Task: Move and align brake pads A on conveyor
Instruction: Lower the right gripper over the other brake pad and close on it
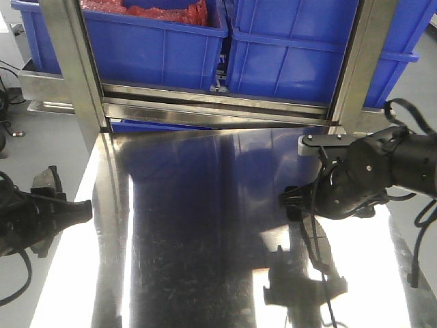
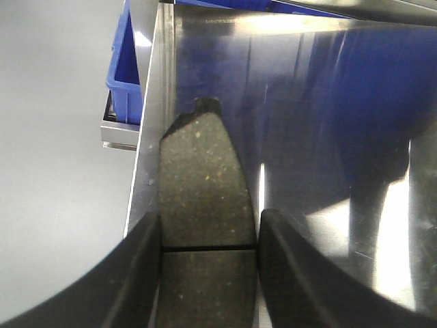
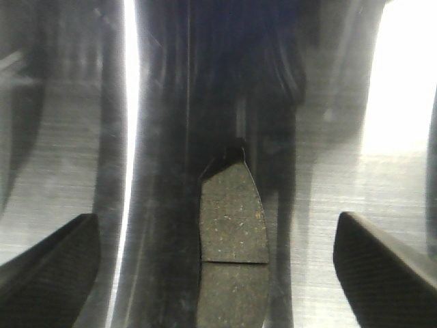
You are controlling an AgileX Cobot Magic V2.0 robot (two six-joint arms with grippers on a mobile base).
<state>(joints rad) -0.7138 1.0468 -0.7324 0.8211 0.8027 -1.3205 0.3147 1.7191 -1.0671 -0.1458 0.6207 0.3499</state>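
A grey brake pad (image 2: 201, 198) with a cross groove sits between my left gripper's (image 2: 208, 273) fingers, which are shut on its sides. It hangs over the left edge of the steel table (image 2: 307, 102). From the front, that pad (image 1: 48, 179) sticks up from the left gripper (image 1: 54, 205) beside the table. A second brake pad (image 3: 232, 225) lies flat on the steel, centred between the fingers (image 3: 48, 266) of my right gripper (image 3: 217, 225), which is wide open with clear gaps on both sides. The conveyor is out of view.
Blue bins (image 1: 164, 41) stand behind the table on a steel frame with two uprights (image 1: 68, 55). The right arm (image 1: 369, 171) and its cables hang over the table's right half. Grey floor (image 2: 61, 137) lies left of the table edge.
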